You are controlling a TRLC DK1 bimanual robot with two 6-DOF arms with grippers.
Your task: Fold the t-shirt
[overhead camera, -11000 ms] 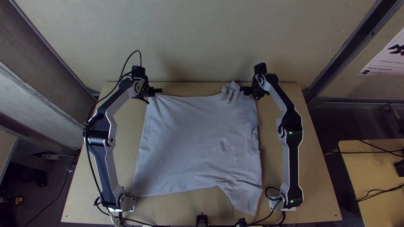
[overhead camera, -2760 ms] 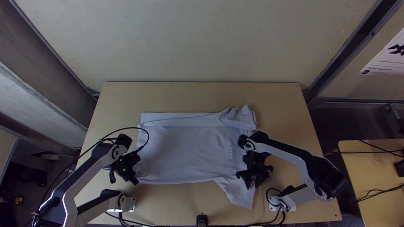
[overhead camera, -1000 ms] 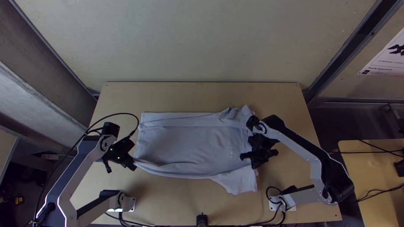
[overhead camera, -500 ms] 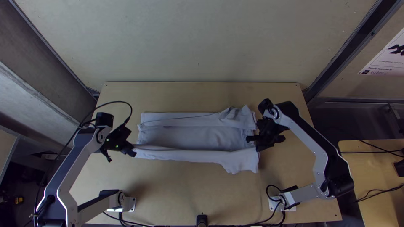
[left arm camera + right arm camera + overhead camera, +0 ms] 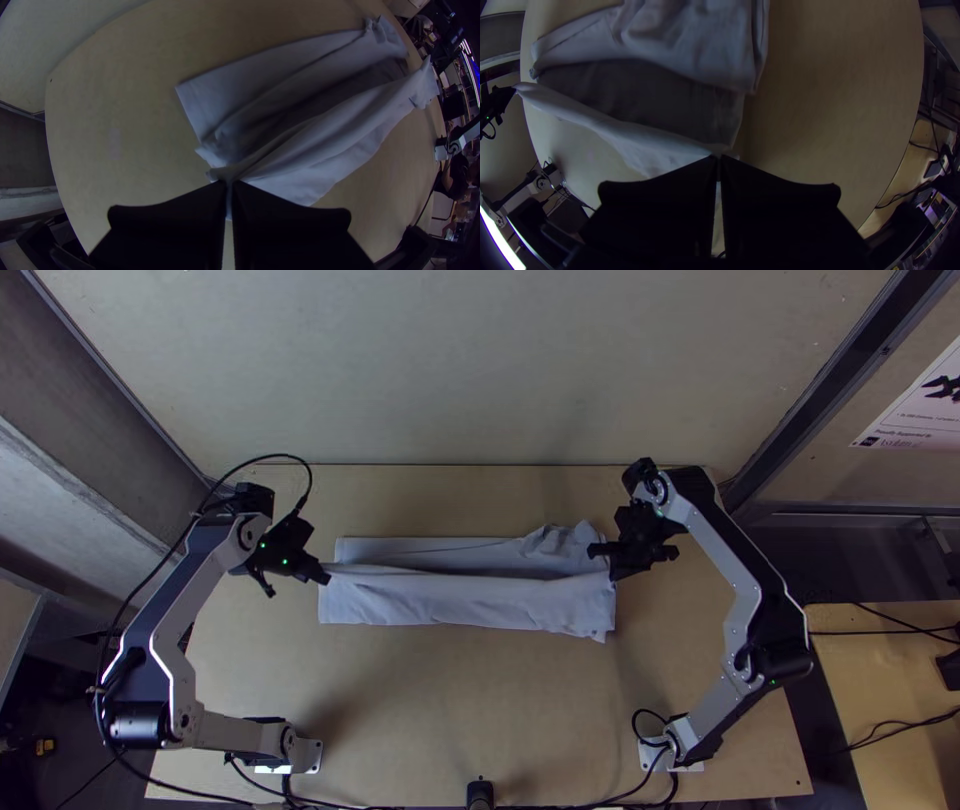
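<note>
Left claw and right claw flank the part-folded t-shirt, stretched between them across the frame's middle. Both pinch it, fingers together, each clamped on one end of its raised edge.

free rm nr side of tbl, L pincer + R pincer, blocking shirt ends

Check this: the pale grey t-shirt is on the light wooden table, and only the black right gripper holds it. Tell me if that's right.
Wrong on one point: the black left gripper also holds the pale grey t-shirt. The left wrist view shows its jaws closed on the cloth. The right gripper does hold it, on the light wooden table.
</note>
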